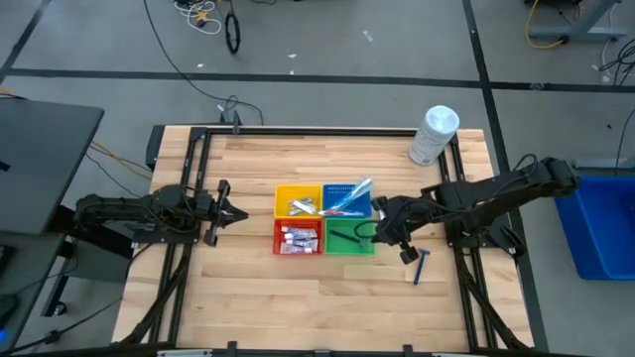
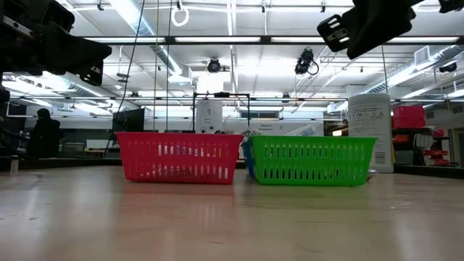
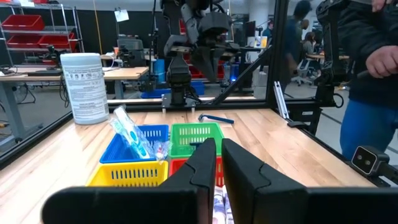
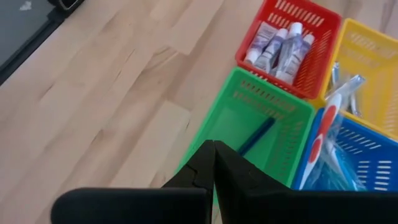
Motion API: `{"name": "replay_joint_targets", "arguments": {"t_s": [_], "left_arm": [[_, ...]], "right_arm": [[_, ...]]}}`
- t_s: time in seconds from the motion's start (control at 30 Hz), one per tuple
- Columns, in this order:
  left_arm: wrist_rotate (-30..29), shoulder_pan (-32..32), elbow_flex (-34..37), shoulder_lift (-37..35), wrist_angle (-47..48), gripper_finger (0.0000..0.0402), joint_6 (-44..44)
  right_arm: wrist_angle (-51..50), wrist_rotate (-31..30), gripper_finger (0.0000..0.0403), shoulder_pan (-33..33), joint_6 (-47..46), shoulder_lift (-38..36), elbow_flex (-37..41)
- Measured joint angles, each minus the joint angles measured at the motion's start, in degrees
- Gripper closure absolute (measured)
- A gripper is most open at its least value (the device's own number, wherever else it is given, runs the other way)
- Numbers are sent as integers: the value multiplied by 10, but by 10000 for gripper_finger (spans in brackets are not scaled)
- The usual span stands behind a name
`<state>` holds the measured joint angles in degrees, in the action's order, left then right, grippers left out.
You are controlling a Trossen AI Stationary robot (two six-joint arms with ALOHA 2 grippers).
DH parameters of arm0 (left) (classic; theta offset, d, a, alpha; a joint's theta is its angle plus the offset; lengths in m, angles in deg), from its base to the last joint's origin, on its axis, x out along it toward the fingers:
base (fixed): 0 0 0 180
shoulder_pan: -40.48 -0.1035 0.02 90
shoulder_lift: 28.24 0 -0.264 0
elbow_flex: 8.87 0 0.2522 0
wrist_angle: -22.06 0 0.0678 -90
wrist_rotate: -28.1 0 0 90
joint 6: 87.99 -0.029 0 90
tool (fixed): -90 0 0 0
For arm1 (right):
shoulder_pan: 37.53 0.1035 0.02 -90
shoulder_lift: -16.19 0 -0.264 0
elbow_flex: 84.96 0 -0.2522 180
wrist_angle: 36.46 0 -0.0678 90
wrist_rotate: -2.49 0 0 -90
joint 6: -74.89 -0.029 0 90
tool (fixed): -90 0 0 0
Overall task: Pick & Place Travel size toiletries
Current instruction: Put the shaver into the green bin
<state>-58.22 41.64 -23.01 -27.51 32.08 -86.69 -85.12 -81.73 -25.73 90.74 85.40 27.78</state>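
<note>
Wooden table (image 1: 248, 297): four baskets clustered mid-table, yellow (image 1: 298, 201), blue (image 1: 346, 201), red (image 1: 298, 237), green (image 1: 349, 240); white container (image 1: 433, 136) at far right corner; razor (image 1: 421, 265) right of green.

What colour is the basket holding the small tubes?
Red basket; the tubes show best in the right wrist view.

The desk (image 1: 327, 307) is pale wood in planks, smooth with a slight sheen. The four small baskets, among them the red basket (image 2: 179, 156) and green basket (image 2: 312, 160), are perforated plastic. The toothbrushes (image 4: 328, 149) lie in glossy clear wrapping. The frame (image 1: 189, 159) looks like matt black metal.
</note>
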Motion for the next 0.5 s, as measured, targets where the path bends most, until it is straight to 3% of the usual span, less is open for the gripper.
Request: {"name": "replay_joint_targets", "arguments": {"t_s": [0.27,0.5], "left_arm": [[0,0,0,0,0,370,0],[0,0,0,0,0,369,0]], "right_arm": [[-34,-14,394,44,12,-1,2],[-105,-77,394,125,104,1,2]]}}
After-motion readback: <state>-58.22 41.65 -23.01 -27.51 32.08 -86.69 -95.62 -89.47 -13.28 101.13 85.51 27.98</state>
